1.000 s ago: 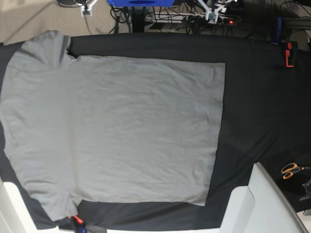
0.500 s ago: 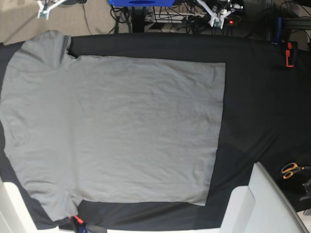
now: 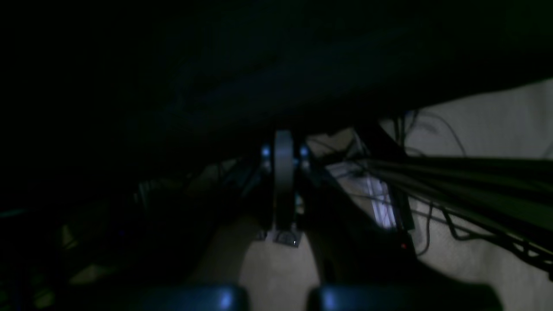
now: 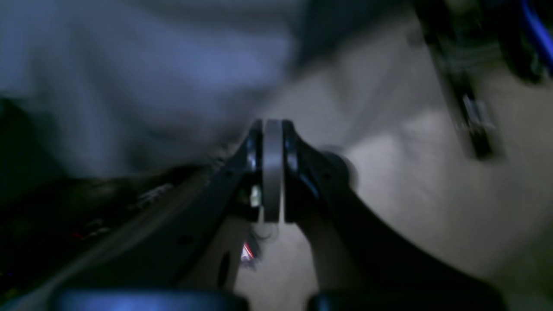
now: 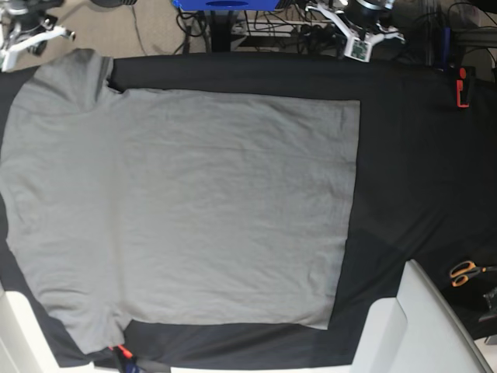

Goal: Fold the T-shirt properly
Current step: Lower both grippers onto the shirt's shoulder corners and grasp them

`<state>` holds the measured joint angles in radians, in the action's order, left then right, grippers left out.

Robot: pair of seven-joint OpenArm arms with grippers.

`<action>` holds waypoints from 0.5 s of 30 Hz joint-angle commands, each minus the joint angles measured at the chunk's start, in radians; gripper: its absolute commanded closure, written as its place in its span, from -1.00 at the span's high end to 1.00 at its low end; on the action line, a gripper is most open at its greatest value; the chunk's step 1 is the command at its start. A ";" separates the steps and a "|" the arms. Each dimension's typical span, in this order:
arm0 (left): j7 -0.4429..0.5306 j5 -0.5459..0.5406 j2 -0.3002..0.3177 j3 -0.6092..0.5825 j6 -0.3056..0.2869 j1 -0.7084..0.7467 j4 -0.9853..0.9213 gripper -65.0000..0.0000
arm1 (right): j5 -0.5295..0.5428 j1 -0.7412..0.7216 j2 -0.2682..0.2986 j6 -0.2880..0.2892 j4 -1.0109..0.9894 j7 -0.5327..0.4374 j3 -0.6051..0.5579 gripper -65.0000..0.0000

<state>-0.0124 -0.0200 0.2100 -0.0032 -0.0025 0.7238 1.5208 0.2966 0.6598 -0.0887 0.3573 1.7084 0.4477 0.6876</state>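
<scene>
1. Both arms have shifted along the far edge since the earlier frames: the white pincer at the base view's upper left has gone further toward the left corner, and the one at the top right has come lower and more fully into view. The T-shirt has not moved.
2. At the far left of the base view, the right pincer (image 5: 23, 35) hangs just beyond the tabletop's far edge, close to the shirt's upper sleeve but apart from it. Its wrist view, blurred, shows the two pads pressed together with nothing between them (image 4: 272, 172); pale floor lies beneath, and grey cloth fills the upper left.
3. The T-shirt (image 5: 186, 210) lies spread flat on the black cloth sheet (image 5: 419, 171) that covers the tabletop. Its sleeves are at the left, one toward the far edge and one toward the near edge; its straight hem is at the right, about two thirds of the way across. The cloth is smooth with faint creases.
4. The left pincer (image 5: 361, 35) hangs past the far edge, right of centre, well apart from the shirt. Its wrist view is very dark; the pads meet flat, holding nothing (image 3: 283, 185), with cables and floor behind.
5. A red clamp (image 5: 463, 87) sits at the far right edge of the sheet.
6. Orange-handled scissors (image 5: 464, 273) lie at the right near a white box (image 5: 419, 326).
</scene>
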 commanded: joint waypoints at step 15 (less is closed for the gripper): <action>-0.228 -0.466 0.118 0.168 -0.184 -0.114 0.103 -0.83 | 0.109 -0.374 0.085 0.341 -0.035 0.379 0.343 0.45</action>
<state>-0.2546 -0.4789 0.3168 0.1589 -0.1871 0.6025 1.6123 0.3973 0.2852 -0.0097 0.6952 1.6680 0.8291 1.0264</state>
